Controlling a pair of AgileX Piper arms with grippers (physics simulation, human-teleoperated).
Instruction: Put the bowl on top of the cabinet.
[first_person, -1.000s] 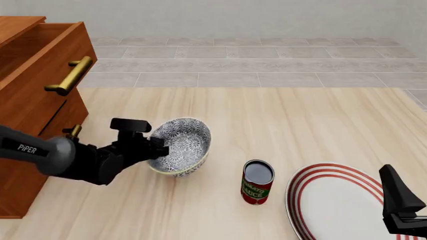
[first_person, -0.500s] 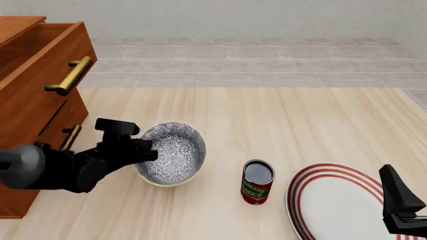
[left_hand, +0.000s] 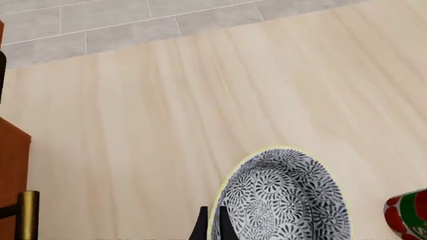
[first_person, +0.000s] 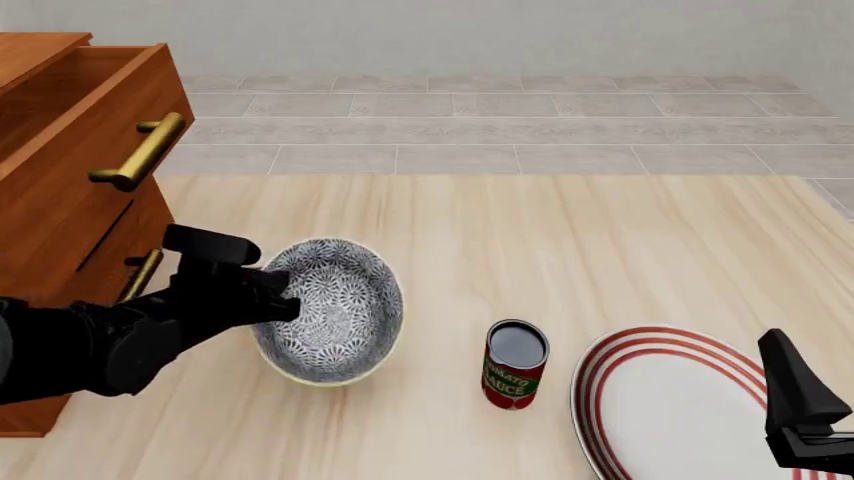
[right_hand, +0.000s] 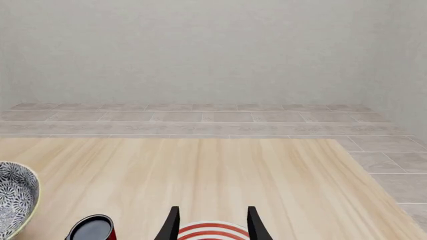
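The bowl (first_person: 334, 312), blue-grey and white floral with a pale rim, hangs tilted just in front of the cabinet (first_person: 60, 170). My left gripper (first_person: 276, 297) is shut on the bowl's left rim. In the left wrist view its dark fingertips (left_hand: 202, 226) pinch the rim of the bowl (left_hand: 283, 200), with the cabinet (left_hand: 12, 170) at the side. The cabinet is reddish-brown with an open top drawer and a brass handle (first_person: 140, 152). My right gripper (first_person: 785, 352) stays at the front right, open above the plate (right_hand: 212, 231).
A red can (first_person: 514, 364) stands to the right of the bowl. A flat white plate with red rings (first_person: 674, 410) lies at the front right under the right arm. The cabinet's open drawer juts out over the table's left side.
My left gripper has carried the bowl to the left and slightly nearer, closer to the cabinet. The can, the plate and the right arm have stayed put.
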